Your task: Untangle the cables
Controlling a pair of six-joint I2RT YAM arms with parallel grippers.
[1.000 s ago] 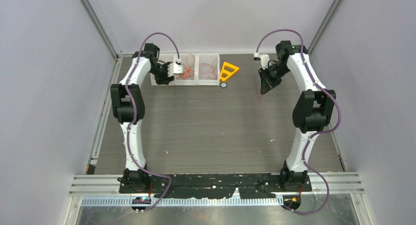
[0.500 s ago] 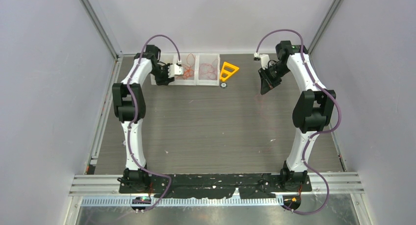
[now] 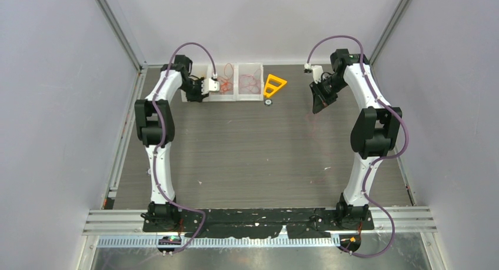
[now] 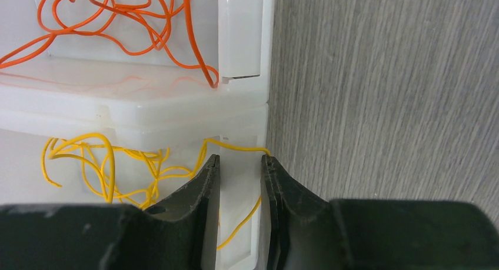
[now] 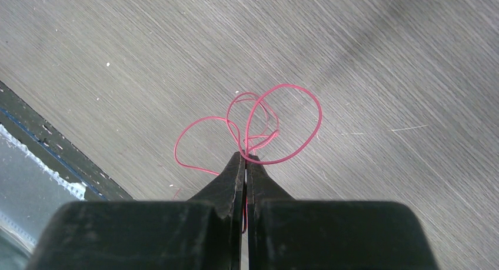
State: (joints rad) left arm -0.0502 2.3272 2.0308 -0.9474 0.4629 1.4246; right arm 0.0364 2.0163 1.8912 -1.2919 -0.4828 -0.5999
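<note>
Yellow thin curly wire strands [image 4: 126, 164] sit lower left in the left wrist view, inside a translucent white plastic tray [image 4: 176, 108]. One strand runs rightward over its wall, between the left fingers [image 4: 212, 171], which are slightly apart and seemingly clamped on the wall. Right fingers [image 5: 245, 164] pinch red wire loops [image 5: 256, 120] over the grey table [image 5: 382, 76].

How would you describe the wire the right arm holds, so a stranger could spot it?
Start at the right arm, on the table's far right side. Its claw is shut on a thin red wire that curls into a few loops beyond the tips. The other wires lie in white trays near the left arm; this one is away from them.
</note>
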